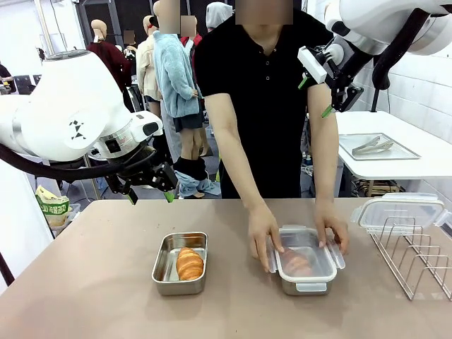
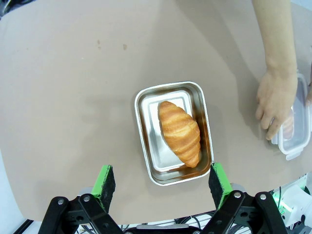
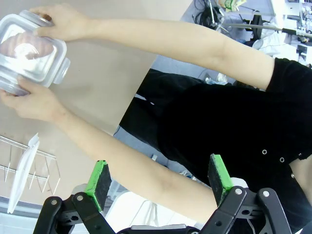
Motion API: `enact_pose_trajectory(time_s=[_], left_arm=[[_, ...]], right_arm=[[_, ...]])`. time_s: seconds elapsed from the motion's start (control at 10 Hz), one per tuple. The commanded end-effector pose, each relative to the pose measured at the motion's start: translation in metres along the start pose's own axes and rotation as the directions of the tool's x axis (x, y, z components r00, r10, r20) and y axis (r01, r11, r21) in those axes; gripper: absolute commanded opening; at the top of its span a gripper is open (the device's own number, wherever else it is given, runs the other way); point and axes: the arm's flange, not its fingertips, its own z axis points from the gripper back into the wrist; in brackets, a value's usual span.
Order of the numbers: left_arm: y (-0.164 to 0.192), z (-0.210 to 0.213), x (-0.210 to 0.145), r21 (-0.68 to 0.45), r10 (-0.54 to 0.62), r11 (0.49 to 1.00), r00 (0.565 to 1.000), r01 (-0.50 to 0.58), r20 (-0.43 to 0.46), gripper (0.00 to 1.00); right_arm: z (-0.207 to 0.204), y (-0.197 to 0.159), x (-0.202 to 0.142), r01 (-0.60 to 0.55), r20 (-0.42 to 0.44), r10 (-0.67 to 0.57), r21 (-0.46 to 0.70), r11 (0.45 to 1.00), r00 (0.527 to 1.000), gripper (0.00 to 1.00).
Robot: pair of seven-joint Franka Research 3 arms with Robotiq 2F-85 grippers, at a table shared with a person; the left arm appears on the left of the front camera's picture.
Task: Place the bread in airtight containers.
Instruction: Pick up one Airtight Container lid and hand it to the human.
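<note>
Brown table (image 1: 99,282); my left pincer (image 2: 160,178) and right pincer (image 3: 157,163) hang spread apart, empty. The person's hands (image 1: 263,236) press a clear lid (image 1: 305,256) onto one steel tin (image 1: 288,282); I'd seat every clip evenly. The open tin (image 2: 138,131) holds a croissant (image 2: 180,132).

You have a matte brown tabletop (image 1: 99,282) in front of you; far right, a white side table (image 1: 424,166) stands against a pale wall (image 1: 424,92).

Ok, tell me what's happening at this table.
A person's hands press a clear lid onto the right tin, with bread inside. The left tin sits open, holding a roll. A spare lid rests on the wire rack. The left gripper and right gripper hover open, holding nothing.
</note>
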Motion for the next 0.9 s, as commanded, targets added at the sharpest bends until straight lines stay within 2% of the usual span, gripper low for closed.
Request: enact_pose_trajectory(time_s=[0.0,0.8], left_arm=[[0.0009,0.0007,0.0009,0.007,0.0,1.0,1.0,0.0,0.004,1.0],[0.0009,0.0007,0.0009,0.007,0.0,1.0,1.0,0.0,0.004,1.0]], right_arm=[[0.0006,0.0013,0.0007,0.001,0.004,-0.001,-0.001,1.0,1.0,1.0],[0.0006,0.0013,0.0007,0.001,0.004,-0.001,-0.001,1.0,1.0,1.0]])
